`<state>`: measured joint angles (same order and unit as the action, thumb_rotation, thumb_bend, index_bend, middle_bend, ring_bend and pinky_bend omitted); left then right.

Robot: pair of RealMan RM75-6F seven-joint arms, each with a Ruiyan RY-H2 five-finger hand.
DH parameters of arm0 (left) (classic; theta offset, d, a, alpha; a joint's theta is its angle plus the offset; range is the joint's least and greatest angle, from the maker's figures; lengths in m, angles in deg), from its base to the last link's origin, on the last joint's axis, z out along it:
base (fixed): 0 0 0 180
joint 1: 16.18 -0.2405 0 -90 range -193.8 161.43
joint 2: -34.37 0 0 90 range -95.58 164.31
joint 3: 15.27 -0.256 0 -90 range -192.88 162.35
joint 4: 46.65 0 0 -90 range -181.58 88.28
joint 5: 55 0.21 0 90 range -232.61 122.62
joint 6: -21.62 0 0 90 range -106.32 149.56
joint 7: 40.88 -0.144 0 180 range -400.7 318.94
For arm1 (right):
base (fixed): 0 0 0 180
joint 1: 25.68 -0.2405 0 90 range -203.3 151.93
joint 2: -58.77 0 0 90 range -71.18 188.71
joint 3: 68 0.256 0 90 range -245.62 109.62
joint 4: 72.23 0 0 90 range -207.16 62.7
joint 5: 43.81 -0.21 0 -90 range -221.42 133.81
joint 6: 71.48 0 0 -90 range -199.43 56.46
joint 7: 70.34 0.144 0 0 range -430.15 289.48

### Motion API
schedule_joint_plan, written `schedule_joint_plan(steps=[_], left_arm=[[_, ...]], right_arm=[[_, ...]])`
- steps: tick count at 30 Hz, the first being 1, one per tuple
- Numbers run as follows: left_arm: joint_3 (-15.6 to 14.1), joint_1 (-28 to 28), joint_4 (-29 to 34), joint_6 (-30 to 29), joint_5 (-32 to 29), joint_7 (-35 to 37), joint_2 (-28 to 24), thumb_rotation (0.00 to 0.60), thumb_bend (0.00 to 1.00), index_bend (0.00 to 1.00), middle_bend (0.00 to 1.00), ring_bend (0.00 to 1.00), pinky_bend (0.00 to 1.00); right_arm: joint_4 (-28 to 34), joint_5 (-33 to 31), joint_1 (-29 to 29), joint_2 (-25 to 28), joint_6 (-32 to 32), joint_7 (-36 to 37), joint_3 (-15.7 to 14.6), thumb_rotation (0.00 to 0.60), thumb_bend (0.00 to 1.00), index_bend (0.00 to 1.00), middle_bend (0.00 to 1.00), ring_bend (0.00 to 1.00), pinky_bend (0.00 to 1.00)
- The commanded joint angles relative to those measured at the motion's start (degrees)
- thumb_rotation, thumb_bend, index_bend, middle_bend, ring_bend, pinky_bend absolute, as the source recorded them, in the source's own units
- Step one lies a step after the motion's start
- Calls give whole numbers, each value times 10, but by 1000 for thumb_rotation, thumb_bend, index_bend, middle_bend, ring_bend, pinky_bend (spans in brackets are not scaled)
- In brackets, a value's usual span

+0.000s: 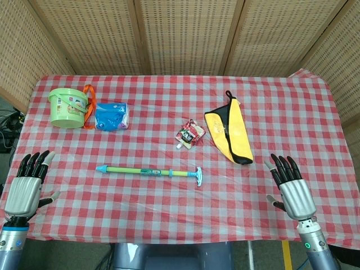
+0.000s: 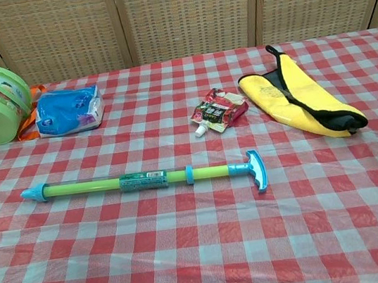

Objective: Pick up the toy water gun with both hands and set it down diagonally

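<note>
nothing is done yet: the toy water gun (image 1: 151,172) lies untouched on the table (image 1: 169,208) between the left hand (image 1: 27,185) and right hand (image 1: 292,188), both empty with fingers spread.

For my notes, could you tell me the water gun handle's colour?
Blue handle, clearest in the chest view.

- We see a table (image 1: 169,214) under red-checked cloth.
- On it lie a toy water gun (image 1: 151,171), green bucket (image 1: 67,107), blue packet (image 1: 111,116), red pouch (image 1: 189,134) and yellow bag (image 1: 229,132).
</note>
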<state>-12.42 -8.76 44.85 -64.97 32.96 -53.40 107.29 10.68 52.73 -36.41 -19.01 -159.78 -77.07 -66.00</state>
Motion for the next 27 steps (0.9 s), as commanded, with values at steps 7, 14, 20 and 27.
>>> schedule_joint_plan(steps=[7,14,20,27], left_arm=[[0,1,-2,4,-4,-1,1,600,68,0,0,0,0],[-1,1,0,1,1,-4,1,600,68,0,0,0,0],[-1,1,1,3,-2,-4,1,600,68,0,0,0,0],[3,0,3,-1,-5,-4,-1,600,68,0,0,0,0]], right_arm=[[2,2,2,1,-1,-5,-3,600,167,0,0,0,0],[5,6,2,2,-4,-4,-3,600,167,0,0,0,0],[8,7,1,3,-1,-4,-5,600,166,0,0,0,0],[17,20,-2,1,-2,-8,-7,600,167,0,0,0,0]])
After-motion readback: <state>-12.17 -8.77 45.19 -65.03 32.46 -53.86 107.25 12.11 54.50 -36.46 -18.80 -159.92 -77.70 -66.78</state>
